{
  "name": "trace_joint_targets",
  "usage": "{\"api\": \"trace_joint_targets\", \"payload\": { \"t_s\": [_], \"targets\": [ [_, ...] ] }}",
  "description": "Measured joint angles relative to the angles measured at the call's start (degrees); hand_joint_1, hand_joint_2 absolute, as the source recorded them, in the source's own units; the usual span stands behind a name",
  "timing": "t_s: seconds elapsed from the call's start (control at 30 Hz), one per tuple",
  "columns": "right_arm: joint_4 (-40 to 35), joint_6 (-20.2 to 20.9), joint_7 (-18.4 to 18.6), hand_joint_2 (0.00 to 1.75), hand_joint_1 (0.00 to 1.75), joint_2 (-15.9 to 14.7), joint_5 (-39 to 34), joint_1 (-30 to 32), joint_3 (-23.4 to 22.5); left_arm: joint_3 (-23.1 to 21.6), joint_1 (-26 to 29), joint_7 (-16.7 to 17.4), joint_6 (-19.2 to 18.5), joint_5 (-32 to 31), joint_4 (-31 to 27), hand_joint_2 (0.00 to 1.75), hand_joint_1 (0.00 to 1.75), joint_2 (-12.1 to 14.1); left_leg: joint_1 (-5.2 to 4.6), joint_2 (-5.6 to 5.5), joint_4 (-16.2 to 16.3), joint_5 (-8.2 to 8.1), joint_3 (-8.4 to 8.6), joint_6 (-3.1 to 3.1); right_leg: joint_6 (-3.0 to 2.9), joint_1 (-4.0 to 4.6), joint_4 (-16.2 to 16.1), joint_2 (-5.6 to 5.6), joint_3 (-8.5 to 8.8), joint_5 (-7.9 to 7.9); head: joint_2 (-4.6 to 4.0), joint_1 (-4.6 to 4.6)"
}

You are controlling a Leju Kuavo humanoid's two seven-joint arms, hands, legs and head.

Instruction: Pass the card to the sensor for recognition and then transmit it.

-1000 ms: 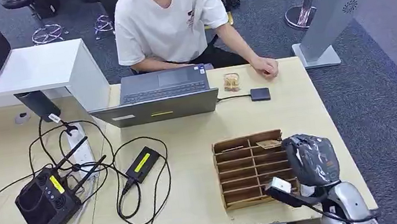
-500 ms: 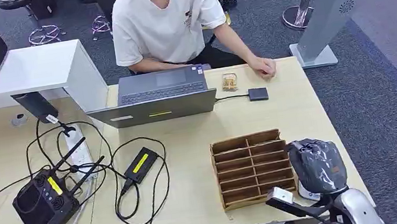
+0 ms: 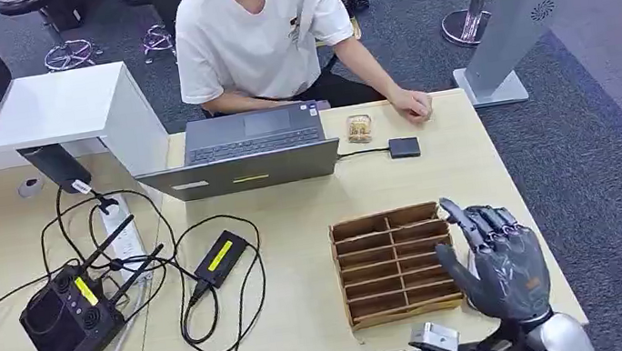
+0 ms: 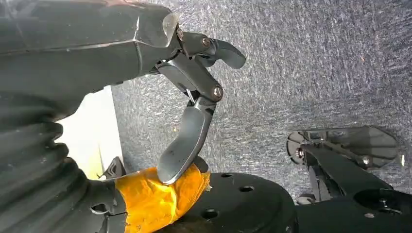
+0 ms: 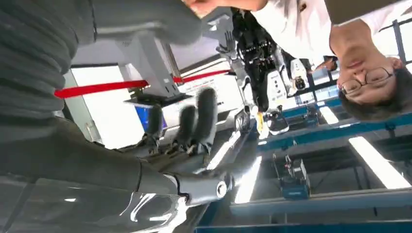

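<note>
A wooden slotted box [image 3: 340,274] stands at the near right of the table. My right hand [image 3: 496,261] is at the box's right side, fingers stretched out towards the far side and holding nothing; in the right wrist view the right hand [image 5: 187,127] also shows straight, bare fingers. A small black sensor pad [image 3: 407,147] lies by the far edge, cabled to the laptop [image 3: 253,151]. A small tan object [image 3: 360,128] lies just beyond the pad. My left hand [image 4: 195,104] hangs over grey carpet with nothing in it, its fingers apart.
A person in a white shirt sits behind the laptop, one hand [image 3: 415,106] resting on the table near the pad. A black router [image 3: 69,320], power strip [image 3: 120,228] and tangled cables cover the left half. The table's right edge [image 3: 527,200] runs close to my right hand.
My right hand, earlier curled with its back up beside the box, has turned and spread its fingers. The camera shifted slightly after the first frame.
</note>
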Motion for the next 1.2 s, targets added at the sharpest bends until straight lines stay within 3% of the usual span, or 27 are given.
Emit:
{"api": "trace_joint_targets", "payload": {
  "t_s": [0.27,0.4,0.7,0.97,1.2],
  "targets": [
    [-0.24,0.00,0.76,1.75,0.00,0.11,0.67,0.51,0.22,-0.48,-0.02,0.00,-0.06,-0.46,0.33,1.75,0.00,0.28,0.00,0.00,0.00,0.00,0.00,0.00,0.00,0.00,0.00,0.00,0.01,0.00,0.00,0.00],
    [0.92,0.64,3.54,1.75,0.00,-0.26,2.01,0.26,1.71,-0.94,-0.02,0.00,-0.17,-0.70,0.35,1.75,0.00,0.33,0.00,0.00,0.00,0.00,-0.01,0.00,0.00,0.00,0.00,0.00,0.01,0.00,0.00,-0.02],
    [2.30,6.66,6.77,1.75,0.00,-5.66,1.49,-3.70,5.86,-1.64,-0.02,0.00,-0.79,-0.85,0.37,1.75,0.00,0.61,-0.01,0.00,0.01,0.00,-0.01,0.00,0.00,0.00,0.00,0.00,0.01,0.02,0.00,0.00],
    [2.41,16.61,7.56,1.75,0.00,-11.63,-1.40,-10.12,9.55,-2.34,-0.03,-0.13,-1.20,-1.01,0.37,1.75,0.00,0.81,-0.01,0.01,0.01,0.01,-0.01,0.00,0.01,-0.01,0.00,0.00,0.01,0.03,0.00,0.00],
    [3.02,17.94,7.56,1.75,0.00,-12.83,-1.84,-13.49,11.61,-2.67,-0.03,-0.15,-1.20,-1.03,0.37,1.75,0.00,0.85,0.00,-0.01,0.01,0.01,0.00,0.00,0.00,0.00,0.00,-0.01,0.01,0.02,0.00,-0.02]
  ]
}}
